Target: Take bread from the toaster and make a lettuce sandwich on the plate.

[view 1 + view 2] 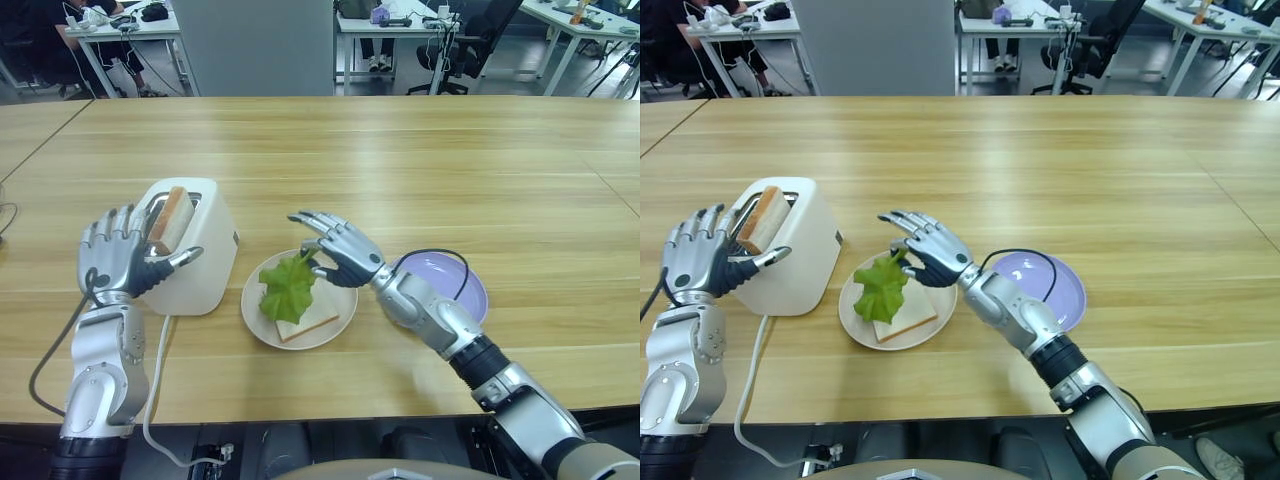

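- Where the left eye view looks down on the wooden table (420, 160), one white toaster (205, 275) stands at the left. One toast slice (172, 218) stands on edge in its slot, top poking up, long edge running away from the robot.
- The left hand (115, 255) is upright just beside the toaster's near left corner, fingers spread apart and holding nothing.
- One cream plate (340, 322) sits just right of the toaster. One bread slice (315, 320) lies flat on it, a corner pointing to the near right.
- One lettuce leaf (288, 288) stands roughly upright on that slice, frilled end down. Its top is pinched by the right hand (345, 255), whose other fingers fan toward the toaster.
- One purple dish (472, 292) lies right of the plate, behind the right forearm.
- From the right eye view, the toaster (800, 265) and plate (853, 318) are close but apart. The leaf (880, 285) leans slightly away from the toaster, and the dish (1060, 290) is near the plate.
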